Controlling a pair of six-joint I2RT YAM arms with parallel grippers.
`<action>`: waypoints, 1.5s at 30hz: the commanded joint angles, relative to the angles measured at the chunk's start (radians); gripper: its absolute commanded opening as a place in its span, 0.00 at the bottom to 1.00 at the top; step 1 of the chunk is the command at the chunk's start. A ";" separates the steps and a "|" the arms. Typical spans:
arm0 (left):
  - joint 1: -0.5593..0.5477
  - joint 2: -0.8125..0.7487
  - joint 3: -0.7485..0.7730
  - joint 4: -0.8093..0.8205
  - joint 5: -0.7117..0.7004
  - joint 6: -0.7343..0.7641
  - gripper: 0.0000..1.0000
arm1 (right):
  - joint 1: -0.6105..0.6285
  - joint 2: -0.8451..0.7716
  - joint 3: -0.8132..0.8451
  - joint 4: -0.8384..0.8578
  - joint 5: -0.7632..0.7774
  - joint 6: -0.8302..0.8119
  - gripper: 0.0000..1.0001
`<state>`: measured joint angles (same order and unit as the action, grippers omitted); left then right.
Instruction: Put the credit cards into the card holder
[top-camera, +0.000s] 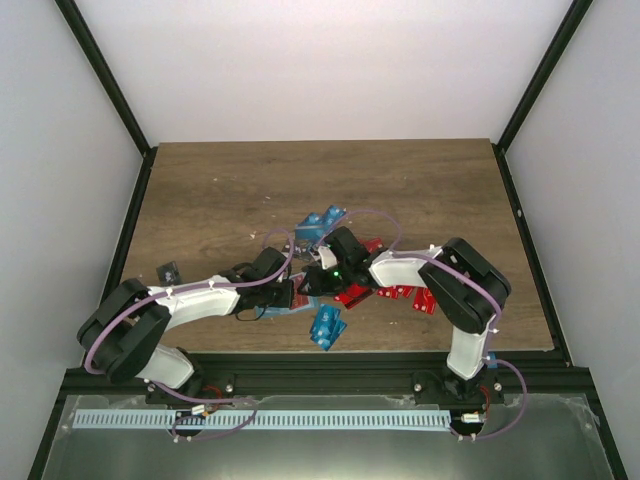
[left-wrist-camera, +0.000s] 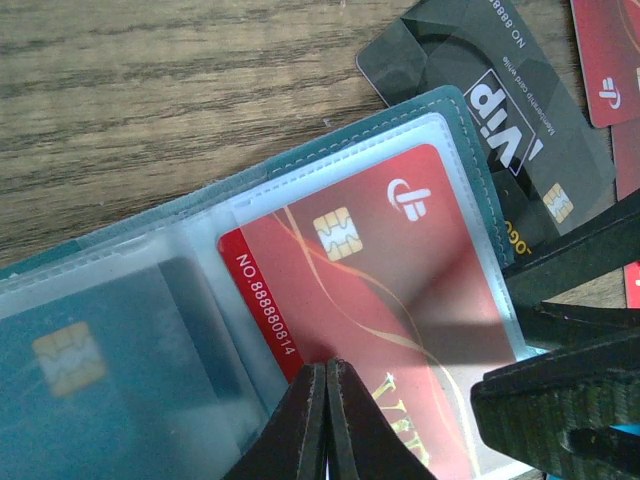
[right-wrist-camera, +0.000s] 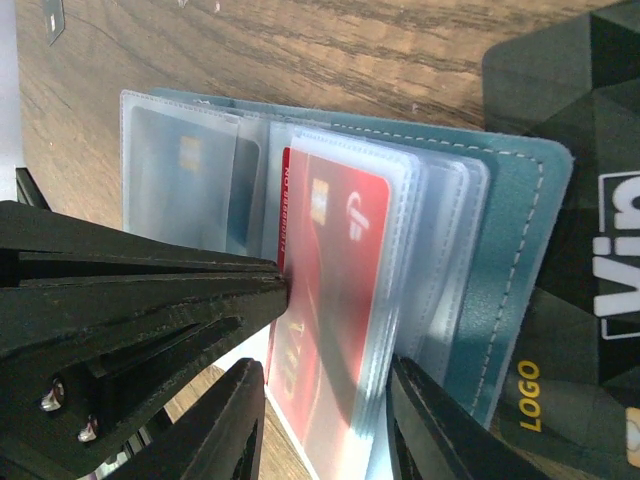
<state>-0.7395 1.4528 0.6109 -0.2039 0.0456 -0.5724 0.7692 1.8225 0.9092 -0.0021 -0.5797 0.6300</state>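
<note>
Pinched-together tips of the left gripper (left-wrist-camera: 326, 372) touch the red credit card (left-wrist-camera: 380, 290), which lies mostly inside a clear sleeve (right-wrist-camera: 440, 250) of the open teal card holder (right-wrist-camera: 515, 260) on the wooden table (left-wrist-camera: 150, 90). Right gripper (right-wrist-camera: 330, 420) straddles that sleeve, jaws apart. Light, stiff and slick, the card likely slides best if pushed at its exposed edge.
</note>
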 joint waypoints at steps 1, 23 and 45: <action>-0.002 0.016 -0.024 -0.008 0.006 0.000 0.04 | 0.025 0.010 0.041 0.015 -0.032 0.011 0.35; -0.003 -0.020 -0.010 -0.033 -0.006 -0.003 0.04 | 0.117 -0.058 0.141 -0.215 0.177 0.006 0.34; 0.000 -0.239 0.012 -0.208 -0.106 -0.045 0.08 | 0.176 -0.006 0.244 -0.259 0.199 0.033 0.35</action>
<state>-0.7395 1.2793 0.6113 -0.3401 -0.0082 -0.5945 0.9268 1.7950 1.0977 -0.2554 -0.3832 0.6487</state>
